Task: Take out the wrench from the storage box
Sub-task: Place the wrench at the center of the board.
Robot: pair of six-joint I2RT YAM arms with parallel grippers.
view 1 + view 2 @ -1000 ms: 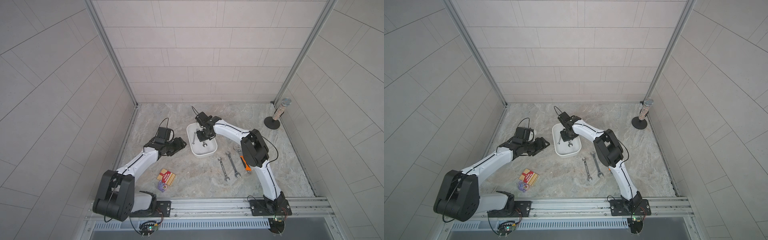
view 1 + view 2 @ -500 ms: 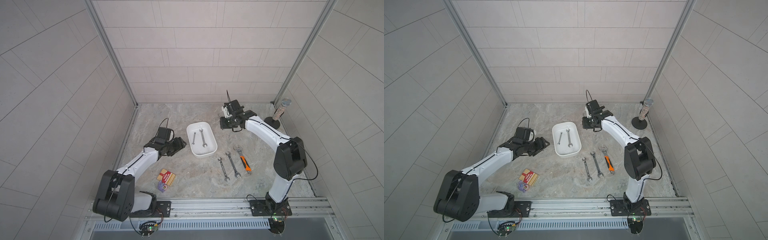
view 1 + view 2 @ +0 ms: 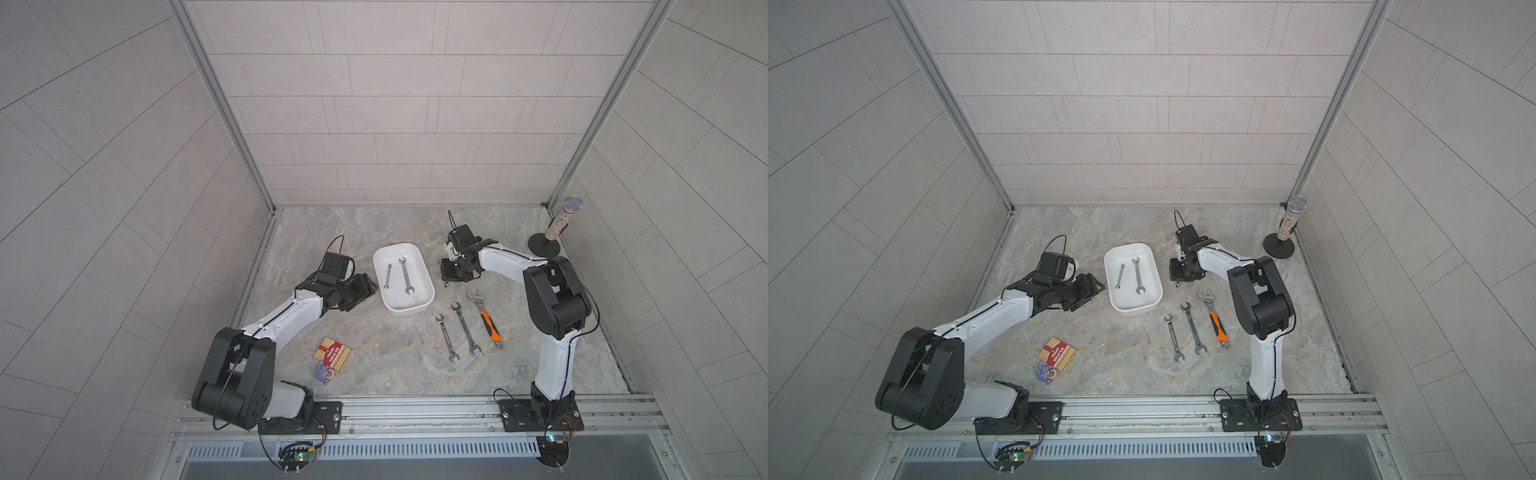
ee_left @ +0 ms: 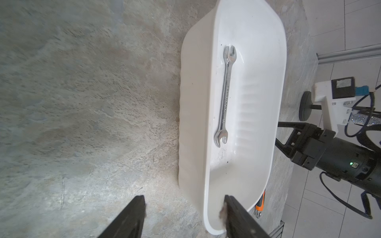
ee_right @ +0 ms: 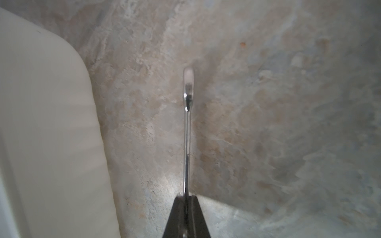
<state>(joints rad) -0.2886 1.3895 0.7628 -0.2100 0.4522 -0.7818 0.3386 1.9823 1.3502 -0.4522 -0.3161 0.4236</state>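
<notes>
Tabletop (image 3: 332,224) of mottled stone carried the white storage box (image 3: 417,266) near its middle. Left gripper (image 4: 184,203) stood with jaws apart at the box's corner; contact could not be confirmed. Right gripper (image 5: 186,197) was clamped on a held wrench (image 5: 187,127) outside the box, just beside its wall. A longer wrench (image 3: 406,280) and a shorter wrench (image 3: 387,276) lay inside the box.

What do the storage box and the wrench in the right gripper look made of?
The storage box looks like glossy white plastic, possibly ceramic: smooth, with soft highlights. The wrench held in the shut right gripper looks like polished steel: thin, silvery, mirror glints.
</notes>
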